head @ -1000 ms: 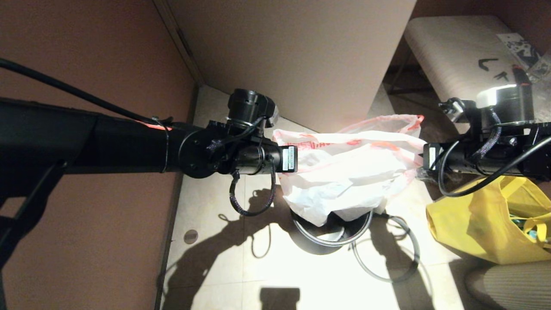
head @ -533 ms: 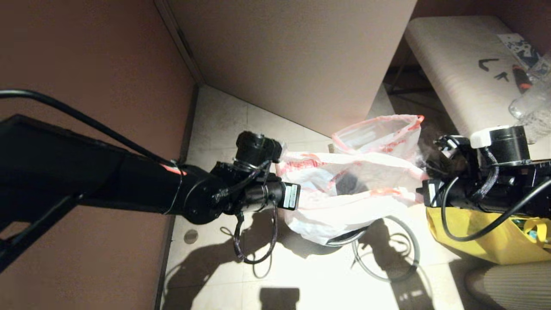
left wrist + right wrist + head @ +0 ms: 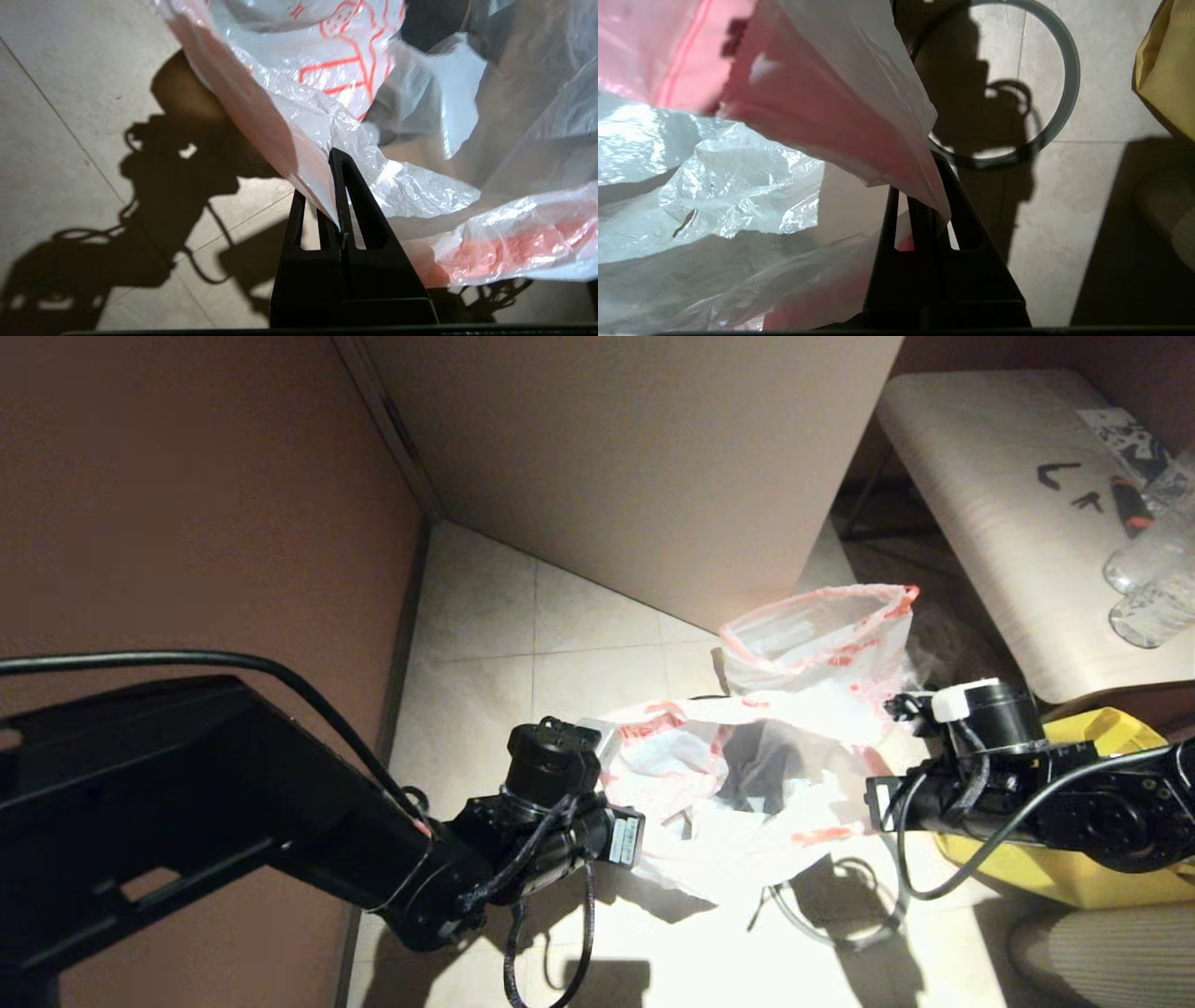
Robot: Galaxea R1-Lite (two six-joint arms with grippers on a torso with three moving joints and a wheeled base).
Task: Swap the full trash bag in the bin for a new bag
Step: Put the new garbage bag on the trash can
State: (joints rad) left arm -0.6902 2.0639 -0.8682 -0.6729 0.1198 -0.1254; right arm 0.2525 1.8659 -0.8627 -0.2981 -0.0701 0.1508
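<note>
Hoop (image 3: pixel 1057 88) whole only from right wrist.

Translucent white film with a red-orange hem and red print is seen on the new bag (image 3: pixel 747 784). The tote (image 3: pixel 1102 887) is yellow, the hoop (image 3: pixel 1057 98) apparently grey, the floor (image 3: pixel 485 616) pale beige tile.

Yellow fabric tote (image 3: pixel 1111 887) stands on the tiled floor (image 3: pixel 485 644), at the right. Pale bench (image 3: pixel 1008 513) behind it carries clear plastic bottles (image 3: pixel 1148 579) at its right edge and a red-and-black tool (image 3: pixel 1127 506). Brown wall (image 3: pixel 187 495) at left.
</note>
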